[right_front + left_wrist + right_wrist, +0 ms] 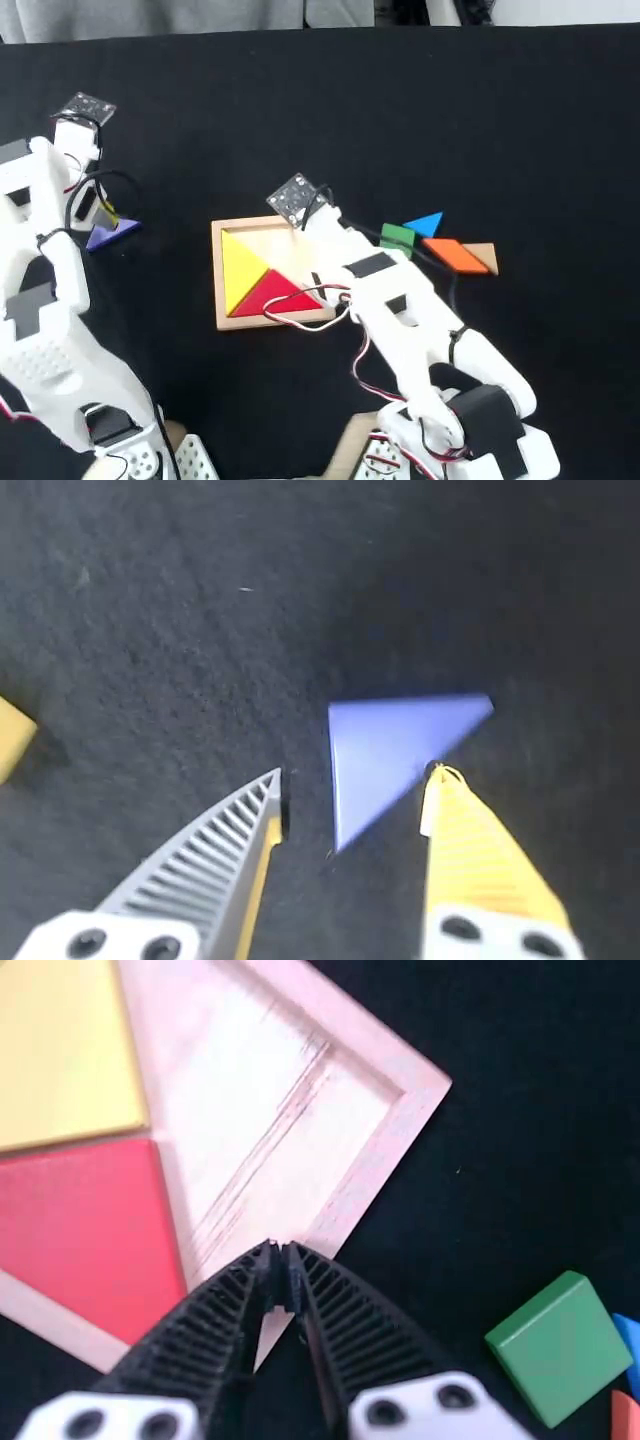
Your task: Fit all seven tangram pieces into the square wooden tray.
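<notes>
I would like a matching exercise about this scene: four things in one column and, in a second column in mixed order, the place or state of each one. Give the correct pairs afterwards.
Things:
1. yellow triangle
2. purple triangle
3. green square
4. right gripper

Places or states:
A. shut, above the tray
B. lying in the tray, next to the red triangle
C. on the table, within the open left gripper
D. on the table, outside the tray

Pairs: 1-B, 2-C, 3-D, 4-A.
</notes>
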{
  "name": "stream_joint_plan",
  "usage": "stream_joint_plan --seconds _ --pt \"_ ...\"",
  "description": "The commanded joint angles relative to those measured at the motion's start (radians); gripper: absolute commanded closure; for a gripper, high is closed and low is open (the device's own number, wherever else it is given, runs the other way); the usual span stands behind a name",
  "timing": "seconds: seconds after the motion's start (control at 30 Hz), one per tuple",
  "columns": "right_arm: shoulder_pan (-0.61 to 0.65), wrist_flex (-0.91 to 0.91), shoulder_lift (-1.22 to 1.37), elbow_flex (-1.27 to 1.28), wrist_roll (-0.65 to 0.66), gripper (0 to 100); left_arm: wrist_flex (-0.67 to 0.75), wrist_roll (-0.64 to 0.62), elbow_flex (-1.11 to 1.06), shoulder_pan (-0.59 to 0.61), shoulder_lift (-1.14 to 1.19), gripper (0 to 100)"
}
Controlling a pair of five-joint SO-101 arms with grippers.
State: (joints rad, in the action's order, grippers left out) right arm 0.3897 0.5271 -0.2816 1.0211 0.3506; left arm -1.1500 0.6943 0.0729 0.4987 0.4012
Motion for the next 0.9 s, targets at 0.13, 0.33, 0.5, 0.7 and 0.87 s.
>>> stream_joint_plan --seconds 0.13,0.33,0.5,0.7,0.87 --pt "-0.018 -0.026 -0.035 -0.004 0.000 98.4 0.034 -0.680 0.091 0.107 0.018 77" --pt "-0.015 -0.028 -0.035 -0.002 0.000 98.4 0.018 -0.624 0.104 0.114 0.055 77" --pt "-0.015 -0.028 -0.035 -0.002 0.000 98.4 0.018 -0.509 0.099 0.025 0.140 77" --pt "-0.018 -0.026 -0.035 -0.002 0.000 98.4 -0.023 -0.505 0.174 -0.068 0.213 77" --pt "-0.017 -0.026 -0.035 -0.001 0.000 98.4 -0.226 -0.348 0.251 -0.182 0.204 76"
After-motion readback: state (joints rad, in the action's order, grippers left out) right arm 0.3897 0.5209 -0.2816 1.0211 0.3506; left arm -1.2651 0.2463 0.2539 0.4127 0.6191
